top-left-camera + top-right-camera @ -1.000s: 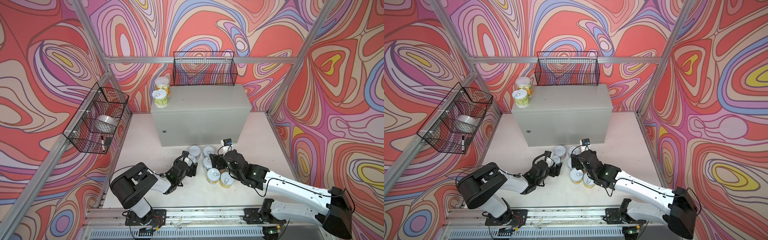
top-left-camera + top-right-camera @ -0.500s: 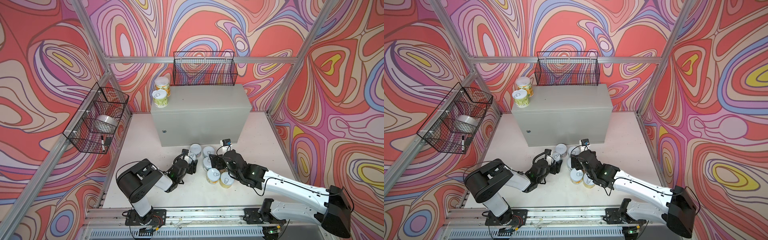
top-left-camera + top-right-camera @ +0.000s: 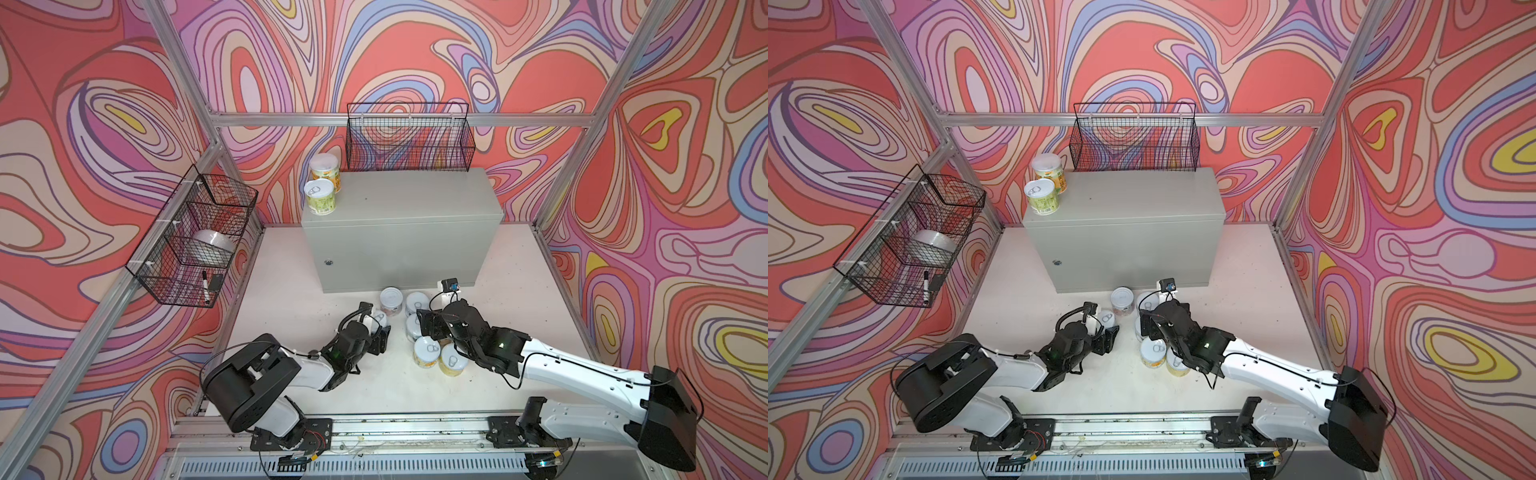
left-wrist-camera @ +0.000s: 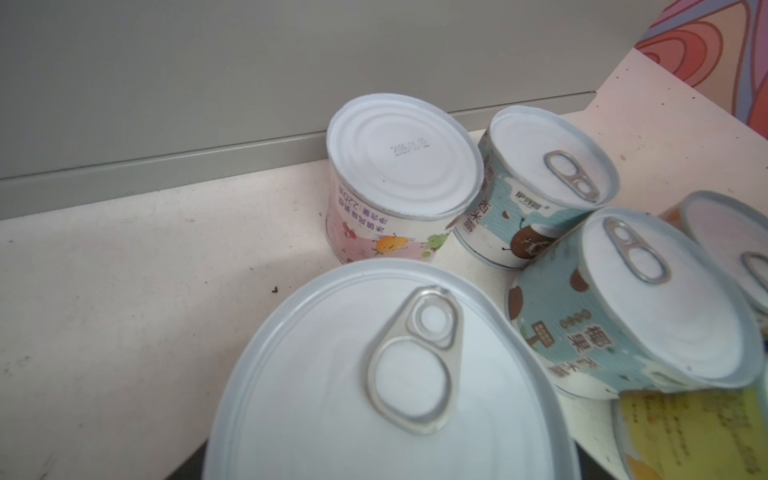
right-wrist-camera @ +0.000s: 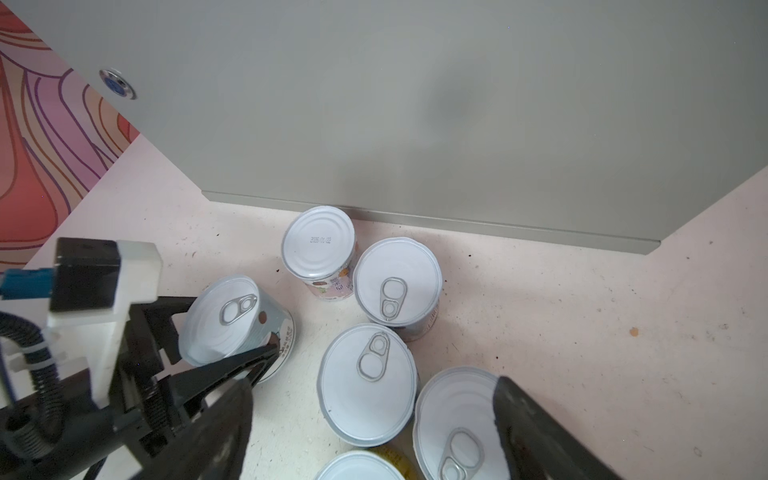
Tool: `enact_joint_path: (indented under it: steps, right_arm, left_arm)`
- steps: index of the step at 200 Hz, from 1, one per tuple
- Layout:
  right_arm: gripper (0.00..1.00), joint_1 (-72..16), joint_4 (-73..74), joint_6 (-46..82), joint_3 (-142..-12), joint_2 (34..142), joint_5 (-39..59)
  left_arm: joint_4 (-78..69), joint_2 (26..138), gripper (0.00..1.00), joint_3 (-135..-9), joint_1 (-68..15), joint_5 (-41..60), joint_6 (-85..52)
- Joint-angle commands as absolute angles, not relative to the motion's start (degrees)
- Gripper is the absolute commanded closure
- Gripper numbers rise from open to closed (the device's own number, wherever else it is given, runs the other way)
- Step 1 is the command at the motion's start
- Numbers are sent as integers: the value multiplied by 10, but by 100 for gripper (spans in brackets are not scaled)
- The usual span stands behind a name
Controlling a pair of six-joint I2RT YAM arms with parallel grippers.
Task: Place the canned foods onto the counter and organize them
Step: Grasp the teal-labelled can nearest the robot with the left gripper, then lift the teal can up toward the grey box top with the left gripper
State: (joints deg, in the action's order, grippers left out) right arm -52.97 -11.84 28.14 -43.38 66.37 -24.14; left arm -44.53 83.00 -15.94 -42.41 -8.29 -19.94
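Two green-and-yellow canned foods (image 3: 320, 197) stand at the left end of the grey counter (image 3: 407, 199). Several more sit on the floor before it: an upside-down pink one (image 3: 391, 301), blue ones (image 3: 417, 303) and yellow ones (image 3: 426, 351). My left gripper (image 3: 380, 328) is shut on a tilted blue-label can (image 5: 237, 320), whose pull-tab lid (image 4: 374, 382) fills the left wrist view. My right gripper (image 5: 372, 386) hangs open over the cluster, above a lid (image 5: 368, 382), and holds nothing.
A black wire basket (image 3: 409, 137) hangs behind the counter. Another basket (image 3: 195, 241) on the left wall holds a tape roll and a marker. Aluminium posts frame the cell. The counter's front (image 5: 415, 104) stands just behind the floor cans.
My left gripper's jaws have narrowed onto the blue-label can, and that arm's shoulder has swung a little. The right arm has hardly moved.
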Motion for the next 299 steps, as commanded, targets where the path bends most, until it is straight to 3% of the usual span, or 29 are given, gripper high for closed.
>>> enact_joint_path:
  steps: [1, 56, 97, 185, 299]
  right_arm:
    - [7, -532, -99, 280, -438, 670, -240]
    - [7, -532, -102, 271, -465, 677, -243]
    - [7, -533, -104, 248, -494, 665, -251]
    - [6, -532, -142, 215, -562, 647, -289]
    - [7, -516, -180, 182, -645, 599, -359]
  left_arm:
    - [-391, 748, 99, -166, -423, -66, -188]
    - [-98, 546, 100, -254, -423, -49, -185]
    - [79, 513, 100, -409, -424, -66, -160]
    - [257, 649, 100, -761, -424, -119, -102]
    - [348, 888, 100, -1130, -389, -170, -65]
